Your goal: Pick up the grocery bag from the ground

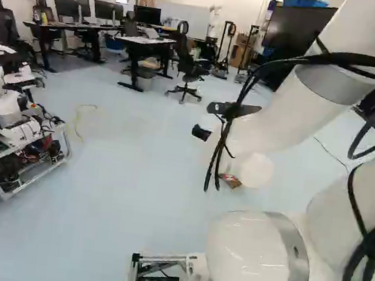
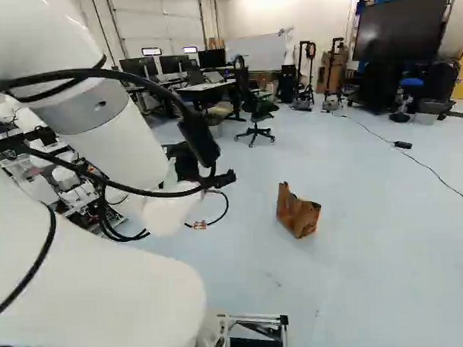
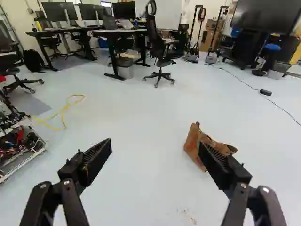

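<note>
Partly hidden by the arm, my gripper (image 2: 188, 161) shows dark in the right base view, left of the brown paper grocery bag (image 2: 296, 214). The bag stands on the floor, leaning and somewhat crumpled. Only a small part of the bag (image 1: 231, 181) shows beside the arm in the left base view. From the wrist, the gripper (image 3: 154, 146) is open, its fingers wide apart with nothing between them. The bag (image 3: 192, 143) lies on the floor beyond one finger, which covers part of it.
A yellow cable (image 3: 63, 112) and a thin black cable (image 3: 242, 81) lie on the floor. Desks (image 1: 148, 47) and an office chair (image 2: 258, 115) stand farther back. Another robot (image 1: 10, 112) stands by a cart of parts (image 1: 27, 160) at the left of the left base view.
</note>
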Tool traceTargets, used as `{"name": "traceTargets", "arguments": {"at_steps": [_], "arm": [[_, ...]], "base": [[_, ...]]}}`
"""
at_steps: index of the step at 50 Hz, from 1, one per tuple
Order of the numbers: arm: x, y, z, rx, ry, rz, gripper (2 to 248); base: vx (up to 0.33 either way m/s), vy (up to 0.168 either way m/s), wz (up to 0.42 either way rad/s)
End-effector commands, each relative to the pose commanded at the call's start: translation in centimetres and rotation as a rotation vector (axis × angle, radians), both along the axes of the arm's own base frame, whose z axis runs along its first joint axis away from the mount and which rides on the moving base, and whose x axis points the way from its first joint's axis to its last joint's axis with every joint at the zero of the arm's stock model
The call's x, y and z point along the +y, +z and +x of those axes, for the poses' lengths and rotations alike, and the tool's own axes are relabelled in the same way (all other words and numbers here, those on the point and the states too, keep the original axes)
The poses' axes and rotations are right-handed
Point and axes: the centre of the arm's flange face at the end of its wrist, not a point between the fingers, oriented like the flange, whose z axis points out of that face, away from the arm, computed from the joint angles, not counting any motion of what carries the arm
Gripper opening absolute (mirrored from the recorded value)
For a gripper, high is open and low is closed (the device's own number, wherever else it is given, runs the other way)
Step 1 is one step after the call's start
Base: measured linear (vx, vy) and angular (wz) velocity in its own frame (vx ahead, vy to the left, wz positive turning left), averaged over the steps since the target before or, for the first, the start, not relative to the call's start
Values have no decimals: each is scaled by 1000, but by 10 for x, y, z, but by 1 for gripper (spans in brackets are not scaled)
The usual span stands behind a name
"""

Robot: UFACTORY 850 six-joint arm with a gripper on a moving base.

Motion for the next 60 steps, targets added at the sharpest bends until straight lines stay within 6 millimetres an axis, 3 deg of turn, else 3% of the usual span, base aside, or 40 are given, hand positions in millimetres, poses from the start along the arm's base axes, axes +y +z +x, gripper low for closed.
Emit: {"name": "traceTargets", "arguments": {"at_steps": [34, 60], "arm": [[0, 0, 0, 0, 0, 0, 247], [0, 0, 0, 0, 0, 0, 247]], "base": [[181, -47, 13], [188, -112, -291]]}}
